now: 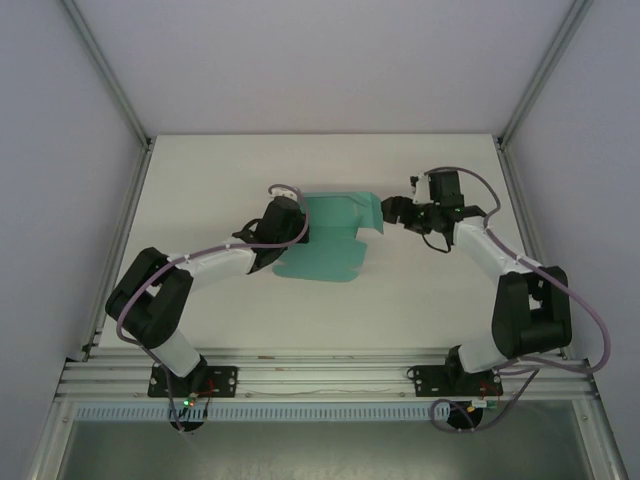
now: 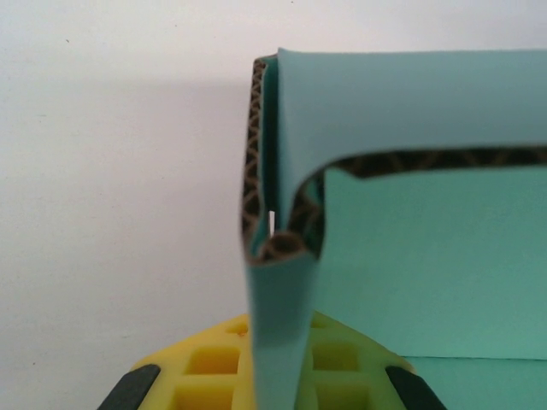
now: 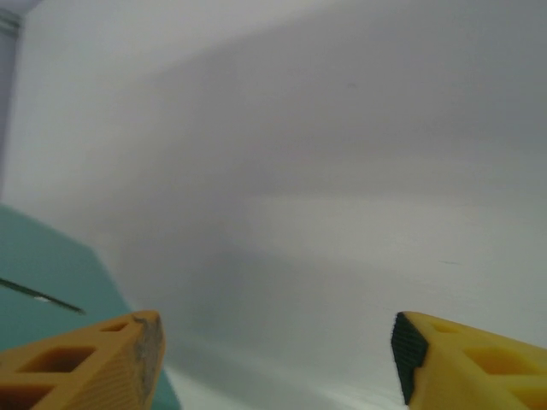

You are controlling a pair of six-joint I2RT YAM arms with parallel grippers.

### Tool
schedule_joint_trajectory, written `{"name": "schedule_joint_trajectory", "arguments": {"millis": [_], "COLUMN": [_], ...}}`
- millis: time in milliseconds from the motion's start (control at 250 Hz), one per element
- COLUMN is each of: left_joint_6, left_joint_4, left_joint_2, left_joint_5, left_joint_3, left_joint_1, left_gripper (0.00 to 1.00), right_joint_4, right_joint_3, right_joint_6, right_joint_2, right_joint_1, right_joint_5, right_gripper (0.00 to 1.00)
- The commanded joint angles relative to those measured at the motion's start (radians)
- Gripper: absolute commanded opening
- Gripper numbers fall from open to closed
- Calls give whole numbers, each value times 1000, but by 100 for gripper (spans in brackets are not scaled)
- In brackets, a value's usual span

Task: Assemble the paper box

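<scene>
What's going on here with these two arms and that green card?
Two robot arms are assembling a teal paper box on the table. The left gripper is shut on its bent-up left edge. The right gripper is open beside the raised right edge, holding nothing. The card is partly folded.

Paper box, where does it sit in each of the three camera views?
Top external: paper box mid-table, between the two arms.
Left wrist: paper box across the right half, one flap down over the left fingers.
Right wrist: paper box corner at lower left.
Shared landmark: the white table.
</scene>
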Motion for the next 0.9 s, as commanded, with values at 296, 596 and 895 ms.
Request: {"name": "schedule_joint_trajectory", "arguments": {"millis": [296,596,895], "left_joint_6": [21,8,-1], "left_joint_4": [17,7,-29], "left_joint_2": [0,11,21], "left_joint_5": [-23,-21,-68], "left_joint_3": [0,16,24], "left_joint_1": [-4,-7,-2], "left_gripper": [0,0,0], "right_joint_4": [103,102,-14], "right_joint_3": [40,77,43], "right_joint_6": [-53,-6,-129], "right_joint_2": [17,81,3], "right_joint_1": [73,129,129], "right_joint_5": [-300,-175,-208], "right_gripper": [61,57,54]}}
